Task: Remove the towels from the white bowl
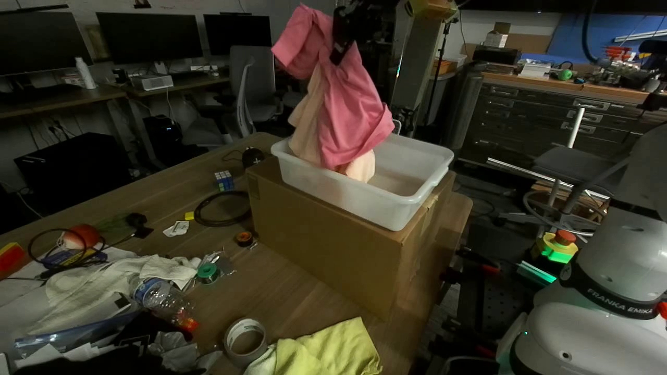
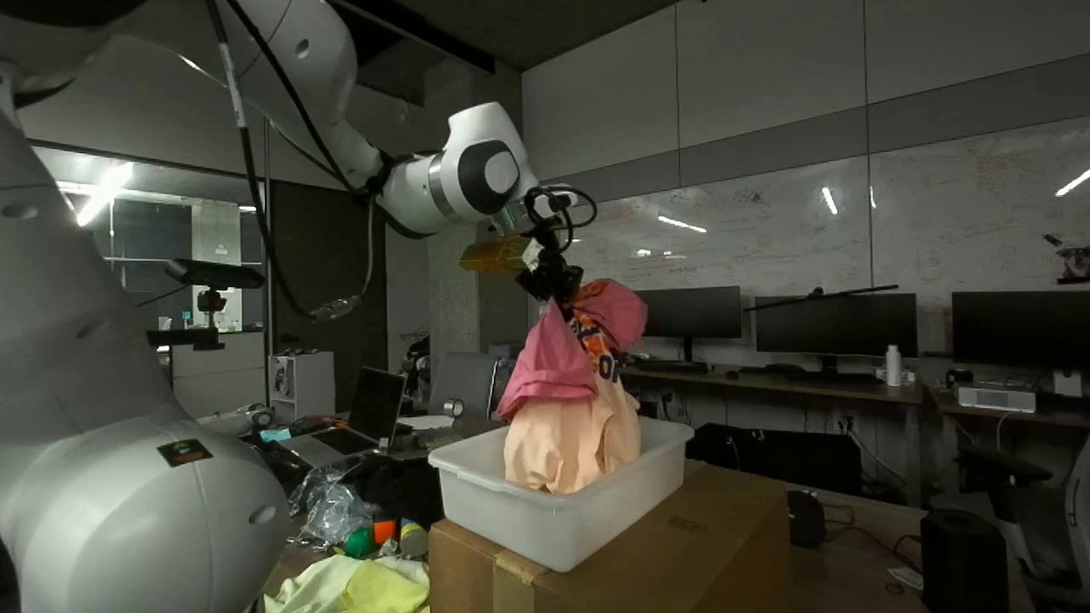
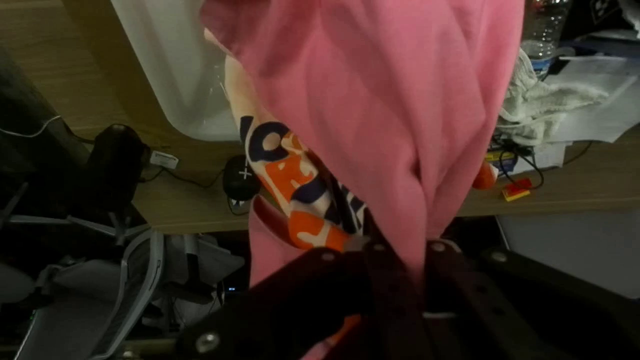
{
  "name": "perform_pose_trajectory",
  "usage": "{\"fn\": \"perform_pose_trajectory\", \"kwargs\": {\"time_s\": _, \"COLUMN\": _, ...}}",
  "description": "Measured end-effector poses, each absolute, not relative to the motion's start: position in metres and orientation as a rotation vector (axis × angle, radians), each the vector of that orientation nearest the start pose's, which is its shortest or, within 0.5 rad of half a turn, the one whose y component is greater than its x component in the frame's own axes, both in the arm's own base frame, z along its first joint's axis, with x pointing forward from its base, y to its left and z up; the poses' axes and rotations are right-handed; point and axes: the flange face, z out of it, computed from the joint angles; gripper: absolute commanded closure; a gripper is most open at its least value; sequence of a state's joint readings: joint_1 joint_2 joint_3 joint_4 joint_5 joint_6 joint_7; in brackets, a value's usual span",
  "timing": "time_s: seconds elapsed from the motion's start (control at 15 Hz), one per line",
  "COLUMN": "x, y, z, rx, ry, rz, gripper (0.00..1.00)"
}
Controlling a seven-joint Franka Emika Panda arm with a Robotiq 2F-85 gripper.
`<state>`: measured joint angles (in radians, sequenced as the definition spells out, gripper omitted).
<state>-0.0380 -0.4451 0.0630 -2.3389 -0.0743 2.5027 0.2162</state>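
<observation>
A pink cloth (image 1: 349, 109) with a peach part (image 2: 570, 451) hangs from my gripper (image 1: 341, 49). It also shows in the wrist view (image 3: 370, 100), with an orange and navy print. Whether it is one piece or two, I cannot tell. Its lower end hangs down inside the white bowl, a rectangular bin (image 1: 349, 200) that also shows in the other views (image 2: 545, 524) (image 3: 165, 75). My gripper is above the bin, shut on the pink cloth, as the wrist view (image 3: 397, 250) shows; the fingertips are partly hidden by cloth. Other cloth inside the bin is not visible.
The bin stands on a cardboard box (image 1: 328, 260) on the wooden table. A yellow towel (image 1: 328, 349) lies by the box. A tape roll (image 1: 245, 341), a plastic bottle (image 1: 161, 297), a white cloth (image 1: 114, 281), a cable coil (image 1: 221, 208) and a puzzle cube (image 1: 224, 180) lie around.
</observation>
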Motion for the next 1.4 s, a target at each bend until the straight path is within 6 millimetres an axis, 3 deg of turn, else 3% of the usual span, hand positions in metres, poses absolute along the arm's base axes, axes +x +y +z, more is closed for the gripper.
{"fn": "perform_pose_trajectory", "kwargs": {"time_s": 0.27, "x": 0.445, "y": 0.042, "z": 0.598, "rx": -2.959, "ry": 0.226, "rz": -1.039, "gripper": 0.96}}
{"fn": "perform_pose_trajectory", "kwargs": {"time_s": 0.53, "x": 0.435, "y": 0.072, "z": 0.607, "rx": -2.954, "ry": 0.151, "rz": -1.072, "gripper": 0.96}}
{"fn": "perform_pose_trajectory", "kwargs": {"time_s": 1.0, "x": 0.41, "y": 0.164, "z": 0.586, "rx": -2.901, "ry": -0.357, "rz": -0.801, "gripper": 0.96}}
{"fn": "perform_pose_trajectory", "kwargs": {"time_s": 1.4, "x": 0.402, "y": 0.226, "z": 0.569, "rx": -2.774, "ry": -0.735, "rz": -0.523, "gripper": 0.96}}
